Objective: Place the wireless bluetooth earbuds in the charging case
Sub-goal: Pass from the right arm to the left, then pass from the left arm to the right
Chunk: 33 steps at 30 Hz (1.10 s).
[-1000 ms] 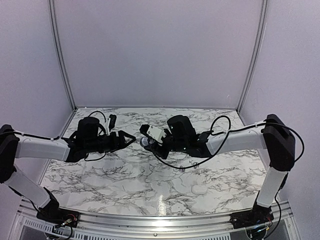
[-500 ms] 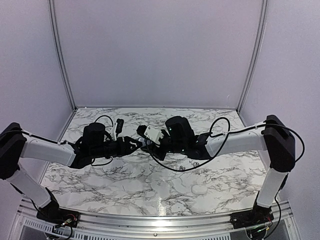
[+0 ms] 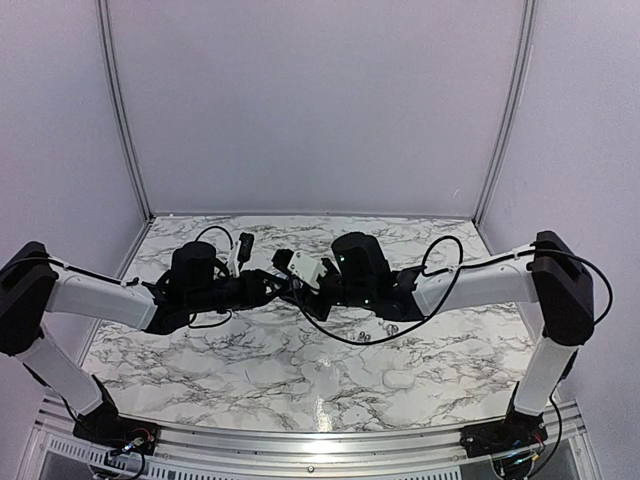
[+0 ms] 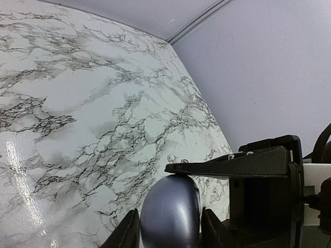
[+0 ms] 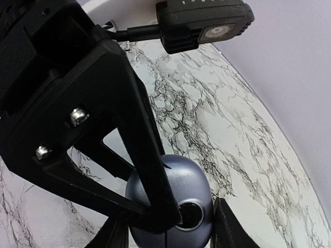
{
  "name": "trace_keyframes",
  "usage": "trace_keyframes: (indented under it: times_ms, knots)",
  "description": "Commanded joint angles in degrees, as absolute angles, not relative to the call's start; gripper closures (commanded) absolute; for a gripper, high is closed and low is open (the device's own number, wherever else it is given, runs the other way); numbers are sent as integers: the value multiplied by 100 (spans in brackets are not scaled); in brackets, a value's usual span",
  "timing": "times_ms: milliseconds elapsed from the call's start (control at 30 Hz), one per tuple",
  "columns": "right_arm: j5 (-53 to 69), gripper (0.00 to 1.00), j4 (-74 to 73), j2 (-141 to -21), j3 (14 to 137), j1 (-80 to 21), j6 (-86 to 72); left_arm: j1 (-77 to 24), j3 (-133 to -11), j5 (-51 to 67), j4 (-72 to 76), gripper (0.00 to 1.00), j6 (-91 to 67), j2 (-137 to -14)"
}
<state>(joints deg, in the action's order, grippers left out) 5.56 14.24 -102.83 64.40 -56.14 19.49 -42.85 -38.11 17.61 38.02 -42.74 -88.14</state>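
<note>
Over the middle of the marble-patterned white bench (image 3: 250, 370), two tools share one smooth blue-grey pebble-shaped charging case (image 4: 170, 206).
The right tool (image 5: 169, 231) clamps the case at the bottom centre of its own view. The left tool (image 4: 170, 233) has its fingers pressed against the case's two sides. The step looks like a handover: get the left grip firm before the right one lets go, since the glossy shell could slip out. I can pick out the tiny pale earbuds on the bench.

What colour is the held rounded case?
The shiny rounded case is blue-grey; see left wrist view.
</note>
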Motion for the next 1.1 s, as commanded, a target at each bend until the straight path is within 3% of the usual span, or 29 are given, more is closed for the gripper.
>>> trace_keyframes:
  times_ms: [0,167,300,400,500,867,1067]
  knots:
    - [519,68,1754,-10048,6389,-5704,1812,-4331,-3976,1841,4002,64,-4239,-8898]
    - [558,63,1761,-9964,6302,-5704,1811,-4331,-3932,2001,3999,76,-3933,-8796]
    - [803,53,1644,-9813,6214,-5684,1766,-4323,-3904,2242,3896,87,-3704,-8772]
    - [1258,38,1404,-9606,6133,-5577,1660,-4323,-3907,2400,3573,90,-3358,-8688]
    - [2119,31,892,-9379,6120,-5324,1569,-4317,-3946,2479,2944,90,-2779,-8464]
    - [3743,41,-1483,-9498,6979,-4917,2009,-4422,-4182,2580,428,87,-515,-7618]
    - [4499,50,-1069,-9437,6797,-4922,1552,-4763,-4141,2819,494,89,-177,-7560]
